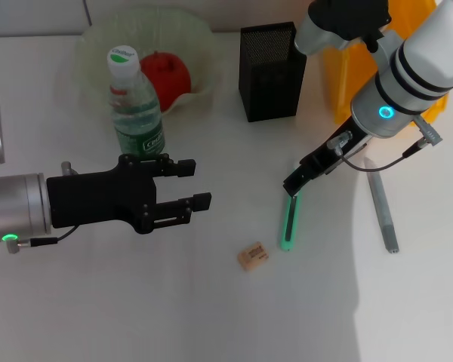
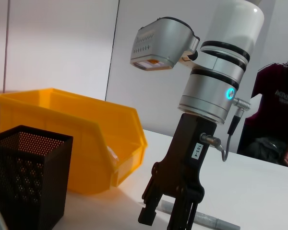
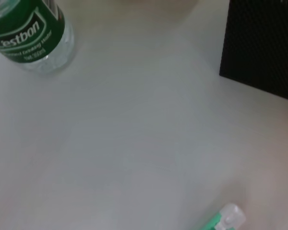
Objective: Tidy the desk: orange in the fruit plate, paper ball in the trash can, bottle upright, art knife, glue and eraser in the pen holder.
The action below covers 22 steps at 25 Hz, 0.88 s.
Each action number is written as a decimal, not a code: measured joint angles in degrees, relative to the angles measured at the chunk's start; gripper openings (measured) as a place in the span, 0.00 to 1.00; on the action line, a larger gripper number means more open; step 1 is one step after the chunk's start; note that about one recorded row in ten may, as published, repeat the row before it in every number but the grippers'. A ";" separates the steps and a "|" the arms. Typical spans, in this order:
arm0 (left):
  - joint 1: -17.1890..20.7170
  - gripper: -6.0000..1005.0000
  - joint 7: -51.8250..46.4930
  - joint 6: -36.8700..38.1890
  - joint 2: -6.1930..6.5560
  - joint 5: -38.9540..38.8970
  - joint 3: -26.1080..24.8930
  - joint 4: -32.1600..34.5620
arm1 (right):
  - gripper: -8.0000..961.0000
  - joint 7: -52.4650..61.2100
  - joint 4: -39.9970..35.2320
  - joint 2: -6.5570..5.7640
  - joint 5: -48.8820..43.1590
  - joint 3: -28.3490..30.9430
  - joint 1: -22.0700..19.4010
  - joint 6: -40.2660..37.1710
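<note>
Nearest the robot, the eraser (image 1: pixel 253 256) is lying flat on the white desk (image 1: pixel 136 302), out in the open. Just beside it the green art knife (image 1: pixel 289 220) is lying with its long axis running near-to-far, and its far end is sitting right under the right gripper (image 1: pixel 297 184), whose tip is hovering over it; the fingers are wide open. The grey glue stick (image 1: pixel 382 213) is lying out to the right, also pointing away. The left gripper (image 1: pixel 187 191) is hanging with fingers spread, gripping nothing, just in front of the upright bottle (image 1: pixel 134 103). Further back, the pen holder (image 1: pixel 270 71) is standing, with the orange (image 1: pixel 166 77) sitting in the fruit plate (image 1: pixel 98 41). The yellow bin (image 2: pixel 62 129) is getting partly blocked by the right arm.
</note>
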 joint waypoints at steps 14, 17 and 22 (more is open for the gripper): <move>-0.35 0.61 0.15 -0.43 -0.11 0.09 0.00 -0.09 | 0.85 -0.71 4.65 0.33 0.00 -0.44 2.56 4.79; -0.34 0.61 0.23 -0.58 -0.23 0.11 0.00 -0.15 | 0.85 -0.73 4.73 0.34 0.05 -1.06 2.92 4.95; -0.34 0.61 0.26 -0.78 -0.35 0.12 0.00 -0.22 | 0.79 -0.76 4.83 0.44 0.30 -2.62 3.13 5.56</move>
